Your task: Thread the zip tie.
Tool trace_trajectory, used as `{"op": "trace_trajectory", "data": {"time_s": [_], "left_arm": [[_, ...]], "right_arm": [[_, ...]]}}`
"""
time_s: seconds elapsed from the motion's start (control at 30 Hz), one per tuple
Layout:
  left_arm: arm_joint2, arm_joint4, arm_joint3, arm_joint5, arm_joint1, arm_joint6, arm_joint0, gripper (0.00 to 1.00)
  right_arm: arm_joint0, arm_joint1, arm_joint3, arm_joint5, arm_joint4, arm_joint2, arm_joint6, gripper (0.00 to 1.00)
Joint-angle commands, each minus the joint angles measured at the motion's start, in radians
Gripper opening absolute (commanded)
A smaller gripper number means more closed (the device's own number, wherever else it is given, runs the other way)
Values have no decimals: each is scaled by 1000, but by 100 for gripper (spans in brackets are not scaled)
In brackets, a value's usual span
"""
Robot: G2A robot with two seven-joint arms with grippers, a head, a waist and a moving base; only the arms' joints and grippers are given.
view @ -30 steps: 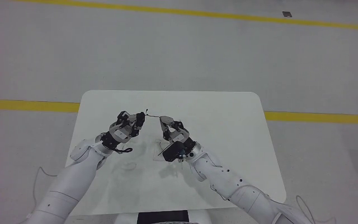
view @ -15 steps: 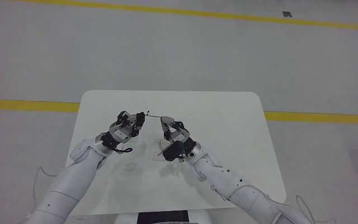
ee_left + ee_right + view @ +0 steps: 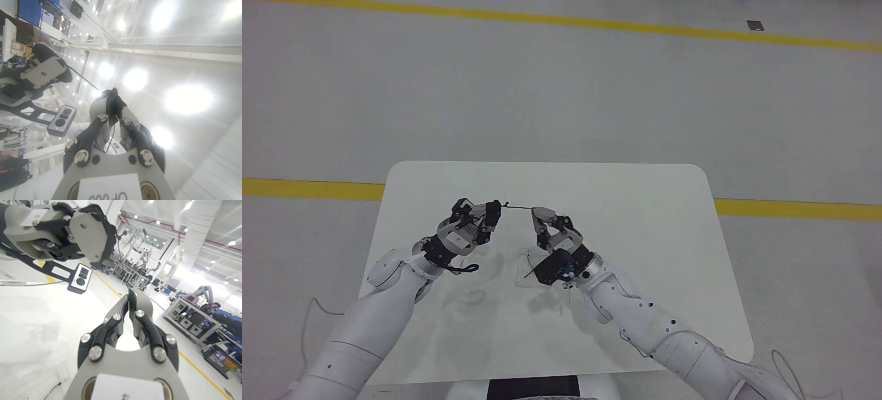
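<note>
Evidently the thin black plastic zip tie (image 3: 519,207) runs lengthwise from left hand (image 3: 113,96) to right hand (image 3: 129,297), each clamped on one end.

Your tabletop (image 3: 642,200) sits under bright, even overhead light, with only faint, soft shadows beneath the arms. From the left wrist, ceiling lamps (image 3: 189,97) flare into wide white blooms. The fingers (image 3: 115,103) and zip tie (image 3: 83,77) show as dark shapes against them. From the right wrist, hazy glare fills the far hall, and straight lines bow near the edges.
</note>
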Motion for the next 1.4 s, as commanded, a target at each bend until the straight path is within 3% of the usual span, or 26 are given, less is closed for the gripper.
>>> {"op": "trace_trajectory", "data": {"time_s": [0.0, 0.93, 1.13, 1.23, 1.33, 1.37], "left_arm": [[0, 0, 0, 0, 0, 0, 0, 0], [0, 0, 0, 0, 0, 0, 0, 0], [0, 0, 0, 0, 0, 0, 0, 0], [0, 0, 0, 0, 0, 0, 0, 0], [0, 0, 0, 0, 0, 0, 0, 0], [0, 0, 0, 0, 0, 0, 0, 0]], "right_arm": [[-1, 0, 0, 0, 0, 2, 2, 0], [-15, 6, 10, -1, 0, 21, 13, 0], [-32, 8, 15, -8, 8, 52, 10, 0], [-48, 11, 17, -27, 26, 86, -13, 0], [-66, 16, 10, -111, 89, 123, -70, 0], [-70, 18, 11, -141, 101, 133, -87, 43]]}}
